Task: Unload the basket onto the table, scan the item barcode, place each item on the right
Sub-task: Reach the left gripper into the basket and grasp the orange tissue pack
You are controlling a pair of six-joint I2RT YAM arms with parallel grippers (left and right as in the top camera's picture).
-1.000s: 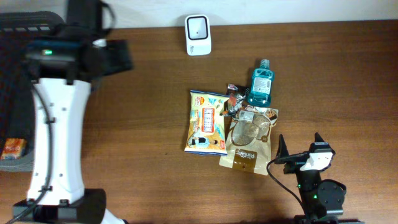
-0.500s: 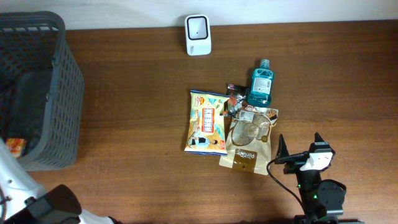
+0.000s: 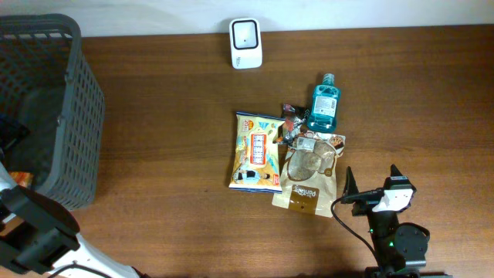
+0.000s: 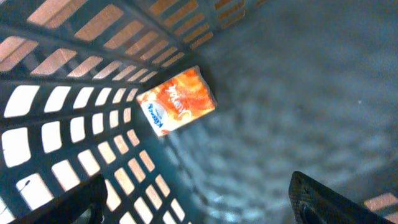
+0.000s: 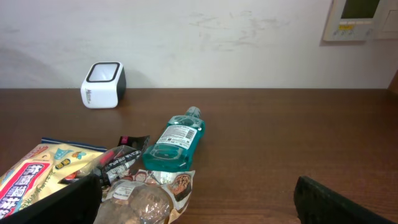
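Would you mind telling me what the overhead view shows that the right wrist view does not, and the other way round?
Only the overhead view shows the dark basket at the picture's left edge and the whole brown pouch. Only the right wrist view shows the control panel on the wall behind the table, at upper right. Both show the white scanner, the teal mouthwash bottle and the yellow snack bag, all lying apart from the scanner.

Left gripper (image 4: pixel 196 199) wide at the jaws, downward-tilted; right gripper (image 5: pixel 196 200) equally wide, level, its 2 fingers pointing forward
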